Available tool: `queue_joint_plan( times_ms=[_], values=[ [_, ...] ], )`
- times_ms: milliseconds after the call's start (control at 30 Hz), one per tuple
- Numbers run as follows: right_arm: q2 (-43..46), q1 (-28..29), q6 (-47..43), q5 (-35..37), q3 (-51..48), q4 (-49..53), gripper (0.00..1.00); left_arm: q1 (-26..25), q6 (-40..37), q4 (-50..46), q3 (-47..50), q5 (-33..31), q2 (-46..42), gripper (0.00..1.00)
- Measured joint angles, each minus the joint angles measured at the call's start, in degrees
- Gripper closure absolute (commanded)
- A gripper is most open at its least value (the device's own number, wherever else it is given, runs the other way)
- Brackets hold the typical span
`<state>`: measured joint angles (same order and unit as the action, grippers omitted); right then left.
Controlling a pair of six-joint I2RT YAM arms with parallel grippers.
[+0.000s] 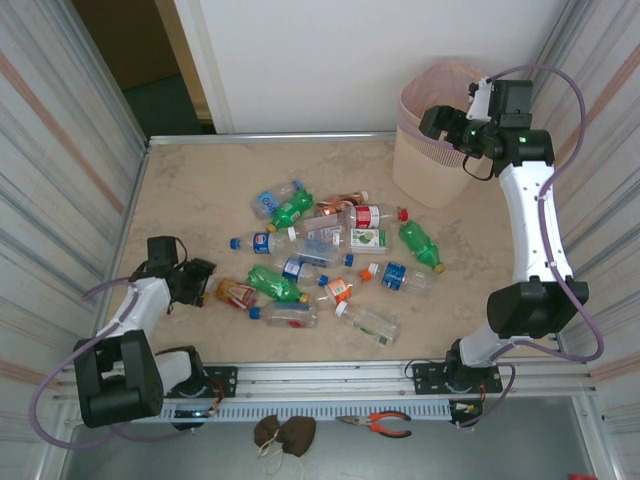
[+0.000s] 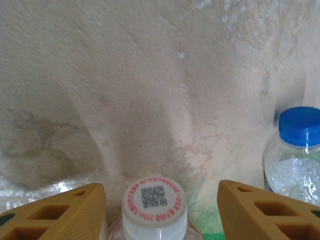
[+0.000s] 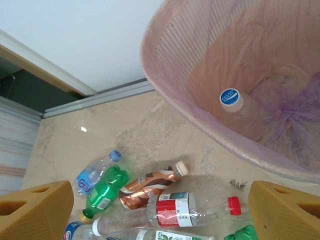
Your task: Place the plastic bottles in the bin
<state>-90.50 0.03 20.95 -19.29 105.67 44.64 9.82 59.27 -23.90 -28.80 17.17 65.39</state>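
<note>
Top view: the left fingers (image 1: 199,279) meet a brown-tinted bottle (image 1: 237,293) lying on the table (image 1: 180,190), its long axis roughly left-right. The right fingers (image 1: 438,122) hover over the bin (image 1: 420,175).

Left wrist: fingers apart, straddling its white cap (image 2: 154,200) (likely light, slick, crushable; grip the neck).

Right wrist: fingers wide apart, empty.

White arms (image 1: 525,215), lilac cables (image 1: 575,110) — ochre tool fingers (image 2: 65,212)

QR code on white cap (image 2: 154,199); blue label (image 3: 86,181) perhaps reads "Ga".
</note>
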Motion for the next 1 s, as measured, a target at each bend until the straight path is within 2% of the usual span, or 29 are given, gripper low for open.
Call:
queue_joint_plan(
  times_ms=[300, 567, 1000],
  values=[
    [0.5, 0.4, 0.0, 0.3, 0.0, 0.4, 0.11, 0.3, 0.2, 3.4, 1.0, 2.6, 2.9, 0.50],
    [0.5, 0.8, 0.0, 0.5, -0.1, 0.4, 0.11, 0.3, 0.2, 4.5, 1.5, 3.7, 3.4, 0.49],
    [1.7, 1.1, 0.0, 1.5, -1.5, 0.4, 0.11, 0.2, 1.1, 4.3, 2.7, 3.8, 0.6, 0.65]
  ],
)
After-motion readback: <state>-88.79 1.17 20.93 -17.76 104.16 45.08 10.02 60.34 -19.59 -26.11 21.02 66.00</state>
